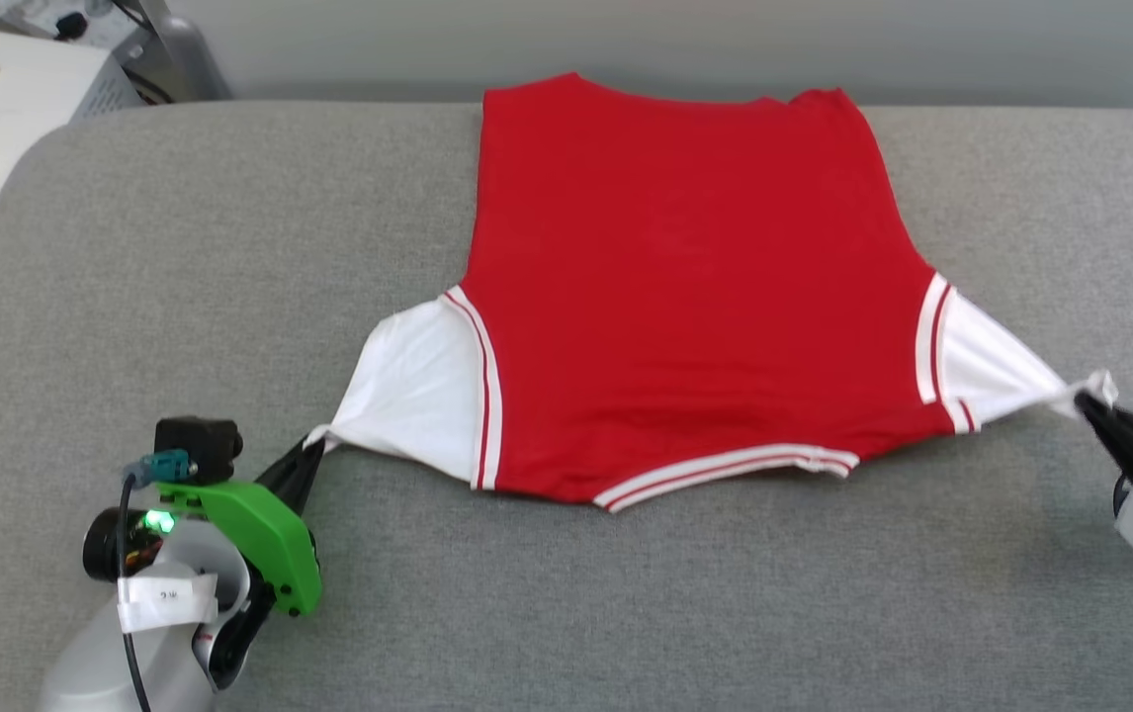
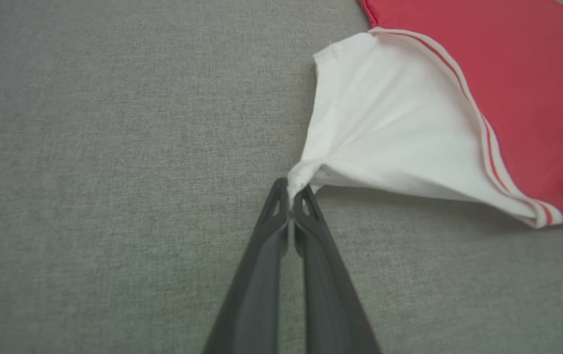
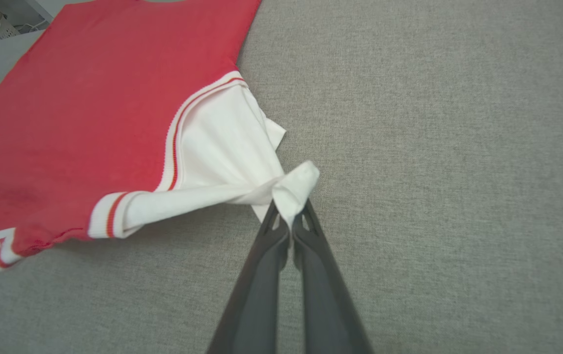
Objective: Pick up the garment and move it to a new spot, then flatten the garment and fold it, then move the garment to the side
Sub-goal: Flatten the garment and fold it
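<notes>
Red short-sleeved jersey (image 1: 685, 287), soft knit, white sleeves, red-and-white striped trim — spread flat with a plain red face up, across the centre and upper middle of the head view. Hem toward the top edge, striped neckline (image 1: 725, 470) just below centre. Left-hand sleeve (image 1: 418, 386) stretched to a taut point at lower left, right-hand sleeve (image 1: 992, 366) likewise toward the right edge — both tips bunched, near edges slightly lifted.
</notes>
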